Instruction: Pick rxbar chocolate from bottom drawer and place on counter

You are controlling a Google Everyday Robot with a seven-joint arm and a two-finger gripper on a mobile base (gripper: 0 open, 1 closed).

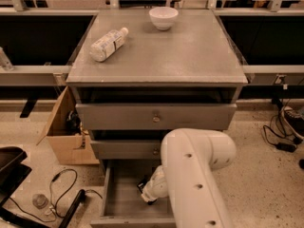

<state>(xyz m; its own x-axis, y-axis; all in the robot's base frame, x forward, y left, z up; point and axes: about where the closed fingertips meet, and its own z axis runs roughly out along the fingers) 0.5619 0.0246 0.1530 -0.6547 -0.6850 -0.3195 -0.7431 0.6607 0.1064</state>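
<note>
The gripper (150, 196) is down inside the drawer cabinet's (235, 96) bottom drawer (116, 208), near the middle of its plain grey floor. The white wrist covers it, so whether it is apart, together or clamped on something cannot be told. A small dark shape touches the gripper on the picture's left; this looks like the rxbar chocolate (142, 186), low in the pulled-out drawer, though too little of it shows to be sure. The thick white arm (194, 175) rises from the gripper and bends in front of the cabinet's lower right part.

Above the bottom drawer, the cabinet's middle drawer (128, 149) and top drawer (156, 116) are pushed in, each with a round knob. The counter (180, 51), the cabinet's flat grey top, carries a white-labelled plastic bottle (108, 44) lying on its side near the left edge and a white bowl (163, 17) upright at the far edge. An open cardboard box (61, 127) stands on the floor just left of the cabinet, with a black cable (61, 184) nearer the camera.
</note>
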